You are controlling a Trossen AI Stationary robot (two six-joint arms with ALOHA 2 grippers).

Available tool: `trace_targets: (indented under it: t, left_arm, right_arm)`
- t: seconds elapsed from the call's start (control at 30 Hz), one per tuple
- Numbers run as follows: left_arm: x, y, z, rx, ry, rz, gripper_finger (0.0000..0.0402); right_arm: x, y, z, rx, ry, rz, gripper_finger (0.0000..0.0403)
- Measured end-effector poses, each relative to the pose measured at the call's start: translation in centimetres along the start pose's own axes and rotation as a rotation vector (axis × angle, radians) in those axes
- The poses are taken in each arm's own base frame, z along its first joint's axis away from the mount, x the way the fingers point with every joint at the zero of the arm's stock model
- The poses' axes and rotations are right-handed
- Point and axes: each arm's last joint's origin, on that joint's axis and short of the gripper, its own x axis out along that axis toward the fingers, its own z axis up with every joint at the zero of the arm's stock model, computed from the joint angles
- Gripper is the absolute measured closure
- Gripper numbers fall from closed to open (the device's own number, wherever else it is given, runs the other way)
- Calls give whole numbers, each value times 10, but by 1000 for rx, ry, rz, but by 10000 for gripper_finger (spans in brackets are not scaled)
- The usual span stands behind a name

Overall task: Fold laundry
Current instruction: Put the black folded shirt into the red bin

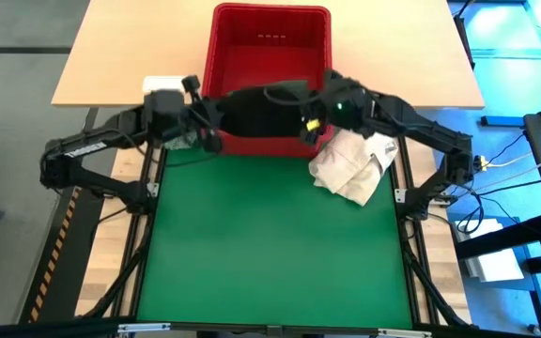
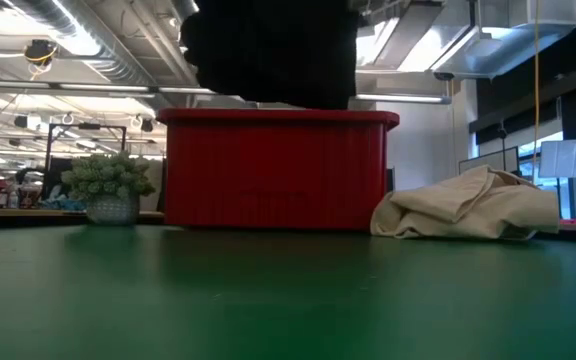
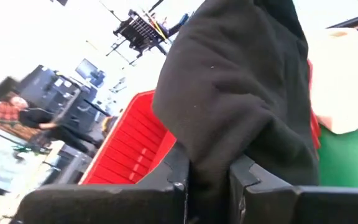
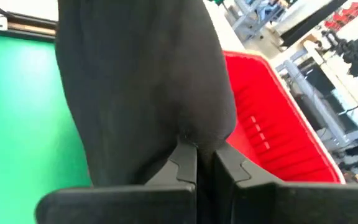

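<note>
No brand, label or readable writing shows on the garment, the basket or the desk.

The left tool (image 3: 209,186) is clamped on a fold of the black garment (image 1: 256,111), the cloth pinched between its two dark fingers (image 3: 179,171). The right tool (image 4: 206,167) is likewise clamped on the same garment, its fingers (image 4: 182,163) pressed together around a bunched edge. From above, both tools meet over the near wall of the red basket (image 1: 270,38), with the garment stretched between them and lifted clear of the desk; from table height it hangs above the basket's rim.

The basket stands at the far edge of the green desk mat (image 1: 270,244), against the bare wood beyond. Just beside its near right corner lies the cream-white cloth heap (image 1: 350,164), resting on the mat under the right arm. A small potted plant (image 2: 110,190) sits just left of the basket in the level view.

In front of the basket, most of the mat lies open and flat right up to its near edge and to both side edges.
</note>
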Motion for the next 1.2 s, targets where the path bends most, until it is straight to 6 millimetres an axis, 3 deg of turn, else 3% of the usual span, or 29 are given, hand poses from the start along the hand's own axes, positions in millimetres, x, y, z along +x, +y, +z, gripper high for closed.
trace_targets:
  t: [0.27, 0.47, 0.73, 0.83, 0.93, 1.2]
  left_arm:
    - [45, 34, -32, -89, 69, -8, 367]
    - [76, 42, -53, -123, 125, -52, 367]
    - [70, 39, -55, -149, 118, -145, 367]
    - [71, 45, -58, -164, 99, -139, 367]
    - [83, 52, -73, -196, 116, -170, 367]
    - [145, 64, -134, -268, 266, -189, 367]
  right_arm:
    - [35, -38, -18, 40, 22, -1, 392]
    - [67, -50, -34, 47, 80, 61, 392]
    - [70, -45, -39, 46, 85, 172, 392]
    - [73, -56, -42, 61, 88, 119, 392]
    - [88, -71, -55, 88, 124, 102, 392]
    - [152, -94, -103, 150, 260, 127, 391]
